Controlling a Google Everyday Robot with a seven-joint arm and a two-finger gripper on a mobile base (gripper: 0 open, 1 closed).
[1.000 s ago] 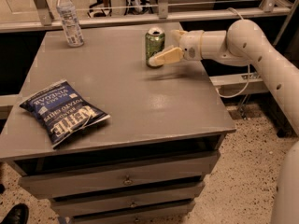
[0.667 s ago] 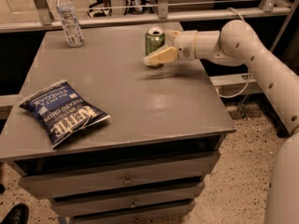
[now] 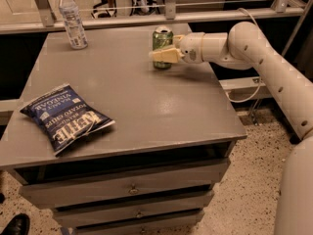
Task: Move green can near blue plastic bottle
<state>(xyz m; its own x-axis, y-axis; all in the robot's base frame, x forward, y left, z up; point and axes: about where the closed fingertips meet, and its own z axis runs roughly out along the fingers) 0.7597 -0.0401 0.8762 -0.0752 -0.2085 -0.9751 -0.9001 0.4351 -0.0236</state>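
One pincer [image 3: 160,54] round cylindrical green can [image 3: 162,39]

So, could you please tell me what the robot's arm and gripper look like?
The arm is smooth, glossy off-white, built of rounded tubular segments with bulbous joints; small dark dots run along the long link. A thin pale cable arcs by the upper joint. The gripper, at the green can near the table's back edge, is a warmer cream-yellow and tapers to a blunt wedge.

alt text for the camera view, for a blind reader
A white robot arm reaches from the right, its gripper against a green can at the far edge of the table. A bottle stands at the far left corner; a chip bag lies front left.
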